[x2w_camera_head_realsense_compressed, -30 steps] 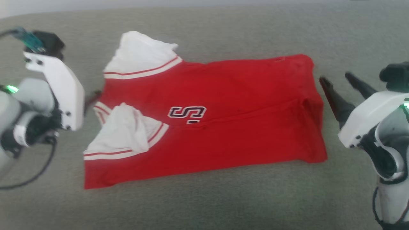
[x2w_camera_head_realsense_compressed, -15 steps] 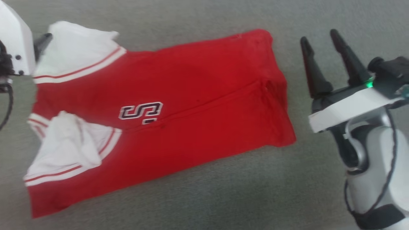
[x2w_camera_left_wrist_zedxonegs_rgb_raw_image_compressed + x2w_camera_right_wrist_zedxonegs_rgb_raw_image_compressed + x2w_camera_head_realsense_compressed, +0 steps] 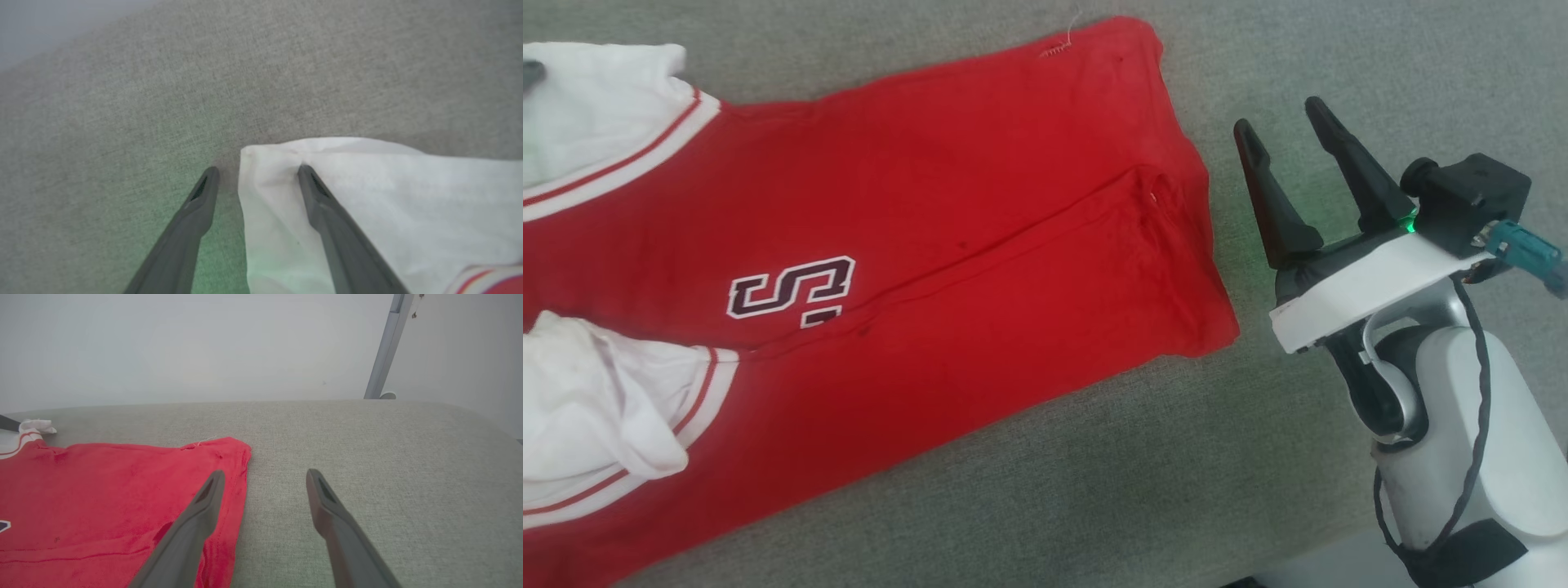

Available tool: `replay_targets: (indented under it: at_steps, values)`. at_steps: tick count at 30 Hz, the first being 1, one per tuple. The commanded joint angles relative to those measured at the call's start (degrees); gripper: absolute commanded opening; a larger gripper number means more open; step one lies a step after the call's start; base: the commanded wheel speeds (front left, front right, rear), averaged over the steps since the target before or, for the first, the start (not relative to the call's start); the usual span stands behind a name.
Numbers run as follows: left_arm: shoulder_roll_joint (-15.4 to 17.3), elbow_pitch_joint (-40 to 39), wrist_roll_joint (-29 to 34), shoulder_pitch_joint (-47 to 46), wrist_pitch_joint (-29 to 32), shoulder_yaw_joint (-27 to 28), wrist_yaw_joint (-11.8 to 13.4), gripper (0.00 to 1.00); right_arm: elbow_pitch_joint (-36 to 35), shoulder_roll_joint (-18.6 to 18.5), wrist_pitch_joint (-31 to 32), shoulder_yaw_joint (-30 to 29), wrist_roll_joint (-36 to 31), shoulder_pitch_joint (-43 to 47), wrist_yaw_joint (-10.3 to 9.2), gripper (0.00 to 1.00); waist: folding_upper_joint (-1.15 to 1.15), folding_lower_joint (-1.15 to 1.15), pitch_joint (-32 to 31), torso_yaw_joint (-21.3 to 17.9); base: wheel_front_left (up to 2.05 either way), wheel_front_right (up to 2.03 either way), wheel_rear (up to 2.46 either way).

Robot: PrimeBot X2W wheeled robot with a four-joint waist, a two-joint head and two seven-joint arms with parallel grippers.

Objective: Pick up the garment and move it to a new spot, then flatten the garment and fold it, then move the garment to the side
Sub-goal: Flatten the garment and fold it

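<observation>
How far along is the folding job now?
Done: the garment lies flat on the grey surface, folded lengthwise. In hand: both grippers open and empty; the left gripper straddles the corner of a white sleeve, the right gripper is beside the hem. Left: probably another fold, then moving it aside.

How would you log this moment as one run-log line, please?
garment: spread on grey surface | left end effector: open, astride white sleeve corner | right end effector: open, beside red hem, empty
</observation>
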Motion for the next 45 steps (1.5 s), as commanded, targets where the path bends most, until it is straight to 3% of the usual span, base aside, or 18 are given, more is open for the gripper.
replay_targets:
  at_steps: [1,4,5,6,7,18,32,33,34,45]
  values:
    - [-0.7,1.9,-0.1,-0.6,1.1,-0.2,0.2,1.00,-0.1,0.1,0.6,0.2,0.6,-0.8,0.02,1.00,0.00,0.00,1.1,-0.6,0.00,0.00,0.00]
    - [-2.5,4.6,-1.8,0.6,4.2,-0.5,0.6,1.00,-0.1,0.0,2.3,0.7,1.3,-1.1,0.02,1.00,0.00,0.00,1.6,-0.6,0.00,0.00,0.00]
    - [-3.1,5.3,-2.5,1.2,5.8,-1.0,0.5,0.73,0.0,0.0,3.3,0.7,1.7,-1.3,0.02,1.00,0.00,0.00,1.6,-0.5,0.00,0.00,0.00]
    - [-3.8,5.6,-2.9,1.7,6.8,-1.2,0.2,0.28,-0.1,-0.2,4.2,0.9,1.9,-1.8,0.02,1.00,0.00,0.00,1.7,-0.4,0.00,0.00,0.00]
    - [-4.4,5.8,-3.6,1.8,7.4,-1.1,0.3,0.00,-0.3,-0.2,5.1,0.8,2.4,-2.5,0.02,1.00,0.00,0.00,1.8,-0.3,0.00,0.00,0.00]
    - [-8.6,5.8,-2.6,-0.2,6.8,-1.9,-0.8,0.00,5.5,-1.4,19.3,3.2,4.8,-15.1,0.02,1.00,0.00,0.00,3.2,2.1,0.00,0.00,0.00]
    - [-12.2,7.0,-1.5,-3.0,3.4,-1.9,-1.9,0.00,27.5,0.0,38.4,9.1,7.2,-31.2,0.02,1.00,0.00,0.00,4.5,5.1,0.00,0.00,0.00]
    - [-12.3,7.0,-1.5,-3.1,2.8,-1.7,-2.1,0.00,28.7,-0.4,39.2,9.6,6.9,-32.0,0.02,0.38,0.00,0.00,4.5,5.2,0.00,0.00,0.00]
    - [-12.5,7.1,-1.5,-3.2,2.3,-1.5,-2.1,0.00,30.0,-0.7,39.9,9.6,6.5,-32.6,0.02,0.00,0.00,0.00,4.5,5.4,0.00,0.00,0.00]
    - [-13.8,7.9,-1.6,-4.9,-0.3,-0.8,-3.7,0.00,33.2,-2.5,40.0,9.5,5.2,-35.2,0.01,0.00,0.00,0.00,0.0,8.7,0.00,0.00,0.00]
